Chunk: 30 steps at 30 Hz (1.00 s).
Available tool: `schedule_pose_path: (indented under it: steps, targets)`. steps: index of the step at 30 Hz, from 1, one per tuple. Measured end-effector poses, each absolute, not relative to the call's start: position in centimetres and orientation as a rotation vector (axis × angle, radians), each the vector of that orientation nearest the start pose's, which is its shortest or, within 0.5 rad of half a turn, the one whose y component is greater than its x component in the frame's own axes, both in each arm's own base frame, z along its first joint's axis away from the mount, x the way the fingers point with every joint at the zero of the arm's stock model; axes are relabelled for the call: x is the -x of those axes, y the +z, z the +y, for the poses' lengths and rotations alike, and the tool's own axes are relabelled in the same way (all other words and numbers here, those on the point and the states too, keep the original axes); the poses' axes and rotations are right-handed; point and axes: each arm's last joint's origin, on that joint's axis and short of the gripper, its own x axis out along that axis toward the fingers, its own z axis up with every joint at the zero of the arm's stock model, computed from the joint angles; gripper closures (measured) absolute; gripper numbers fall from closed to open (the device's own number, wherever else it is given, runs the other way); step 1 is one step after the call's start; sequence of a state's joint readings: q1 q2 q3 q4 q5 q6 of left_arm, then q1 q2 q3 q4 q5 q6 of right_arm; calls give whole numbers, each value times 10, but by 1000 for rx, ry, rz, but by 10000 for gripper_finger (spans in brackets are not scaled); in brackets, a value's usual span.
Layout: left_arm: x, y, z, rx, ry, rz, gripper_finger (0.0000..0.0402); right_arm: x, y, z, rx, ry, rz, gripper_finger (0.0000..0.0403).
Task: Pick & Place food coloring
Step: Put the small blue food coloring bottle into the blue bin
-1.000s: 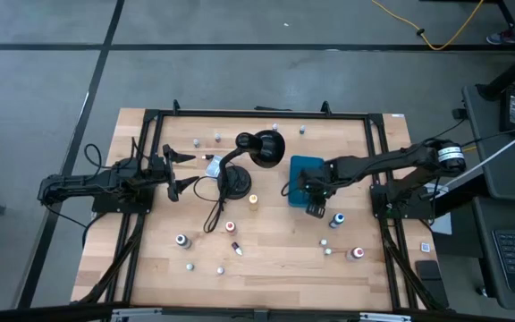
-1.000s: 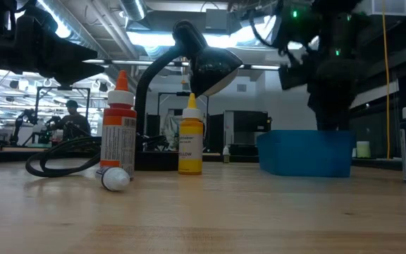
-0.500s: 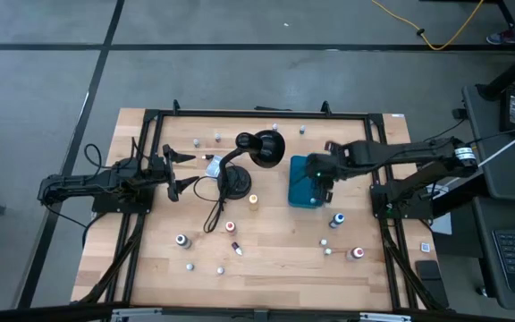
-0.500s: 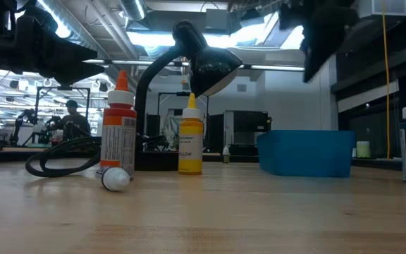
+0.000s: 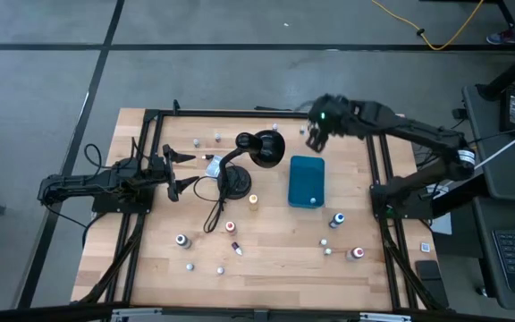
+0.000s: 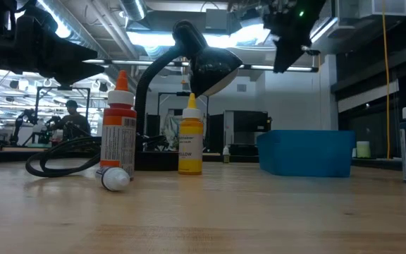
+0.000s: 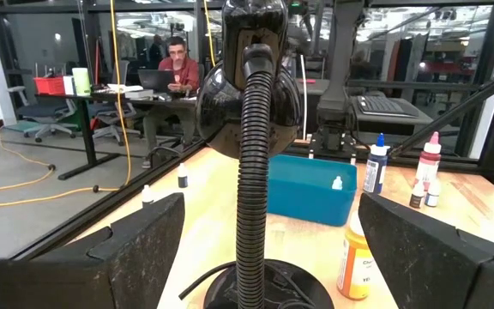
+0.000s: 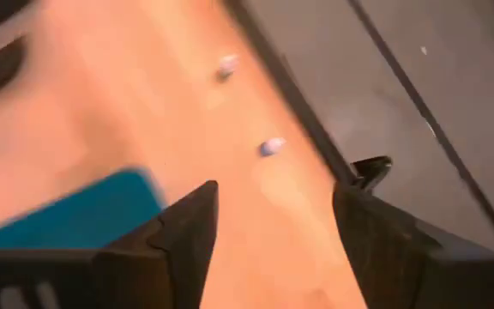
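Several small food coloring bottles stand scattered on the wooden table, among them a red one (image 6: 119, 127), a yellow one (image 6: 190, 137) and a blue-capped one (image 5: 336, 219). One small bottle (image 5: 312, 200) lies inside the teal box (image 5: 307, 182). My right gripper (image 5: 313, 134) hangs open high over the far right of the table, beyond the box, with nothing between its fingers (image 8: 187, 232); two bottles (image 8: 271, 147) stand below it by the far edge. My left gripper (image 5: 179, 170) waits open at the table's left, pointing level at the black lamp (image 7: 251, 129).
The black desk lamp (image 5: 249, 156) stands mid-table with its cord (image 5: 213, 210) looping toward the near side. A black metal frame (image 5: 257, 114) runs around the table's edges. More bottles (image 5: 217, 137) stand along the far edge. A person sits at a desk in the room behind.
My right gripper has risen from the near end of the teal box, passed over the box and swung up toward the table's far edge. It has also tipped from pointing steeply down to a shallower slant. The left arm has kept still.
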State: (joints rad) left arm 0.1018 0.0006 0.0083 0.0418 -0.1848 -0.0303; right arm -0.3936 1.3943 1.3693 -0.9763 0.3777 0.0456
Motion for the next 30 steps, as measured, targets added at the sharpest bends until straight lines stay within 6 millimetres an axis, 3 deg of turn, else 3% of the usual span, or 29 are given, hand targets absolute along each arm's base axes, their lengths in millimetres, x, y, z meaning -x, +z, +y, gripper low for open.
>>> schedule_pose_path:
  steps: [6, 15, 20, 30]
  targets:
    - [-96, 170, 15, 32, 286, -54, 56, -241, 328, -175, -197, -905, 907, 150]
    - [-96, 170, 15, 32, 286, -54, 56, -246, 282, -242, -474, -993, 843, 162]
    - [-96, 170, 15, 32, 286, -53, 56, -254, 250, -260, -570, -972, 887, 163]
    - [-96, 170, 15, 32, 286, -54, 56, -267, 210, -267, -643, -928, 991, 163]
